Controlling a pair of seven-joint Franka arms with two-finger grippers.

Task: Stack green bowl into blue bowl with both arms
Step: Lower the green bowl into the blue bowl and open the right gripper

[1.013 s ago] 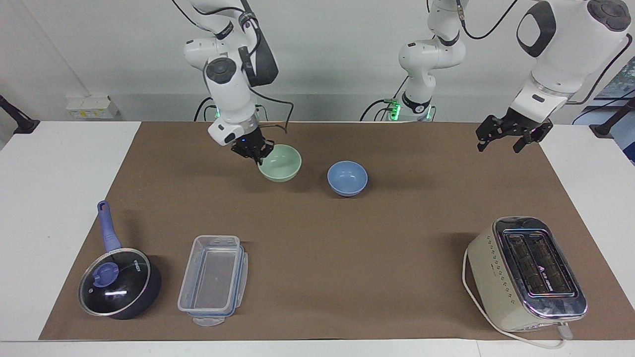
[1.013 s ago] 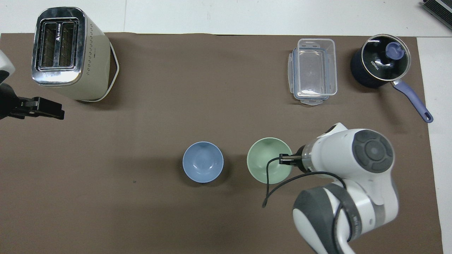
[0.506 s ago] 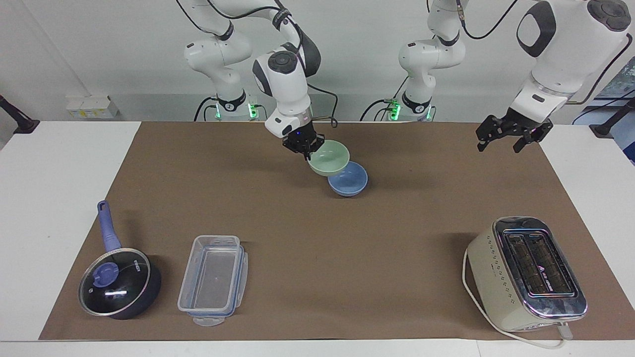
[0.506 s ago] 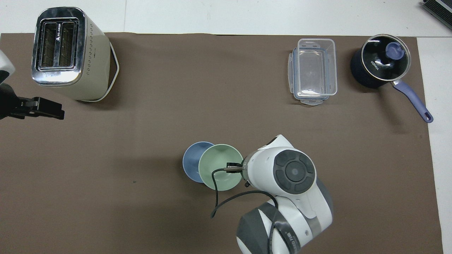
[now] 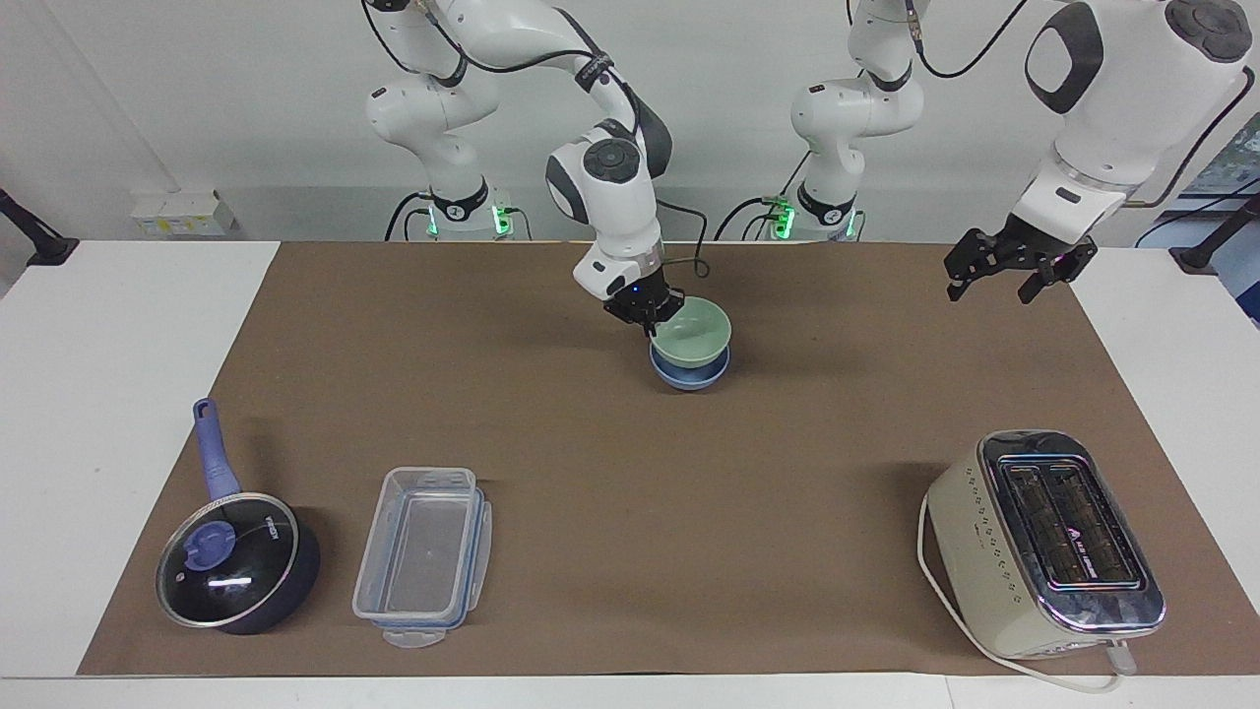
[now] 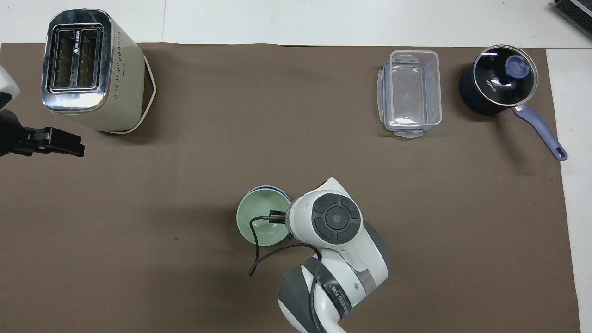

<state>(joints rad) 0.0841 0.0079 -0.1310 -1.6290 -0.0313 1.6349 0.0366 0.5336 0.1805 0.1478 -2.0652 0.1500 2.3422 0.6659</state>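
My right gripper [image 5: 658,317] is shut on the rim of the green bowl [image 5: 699,333], at the bowl's side toward the right arm's end. The green bowl sits in the mouth of the blue bowl [image 5: 689,375], which stands on the brown mat. Only the blue bowl's lower wall shows under it. In the overhead view the green bowl [image 6: 256,221] covers the blue bowl [image 6: 268,188] except for a thin arc of rim, and the right gripper [image 6: 277,217] is partly hidden under its wrist. My left gripper [image 5: 992,286] waits open and empty, raised over the mat at the left arm's end, and it also shows in the overhead view [image 6: 76,147].
A cream toaster [image 5: 1048,542] stands farther from the robots at the left arm's end. A clear plastic container [image 5: 423,556] and a dark blue lidded saucepan [image 5: 236,561] stand farther from the robots at the right arm's end. A brown mat [image 5: 837,443] covers the table.
My right gripper has carried the green bowl toward the left arm's end and lowered it from beside the blue bowl into the blue bowl's mouth. The left arm has not moved.
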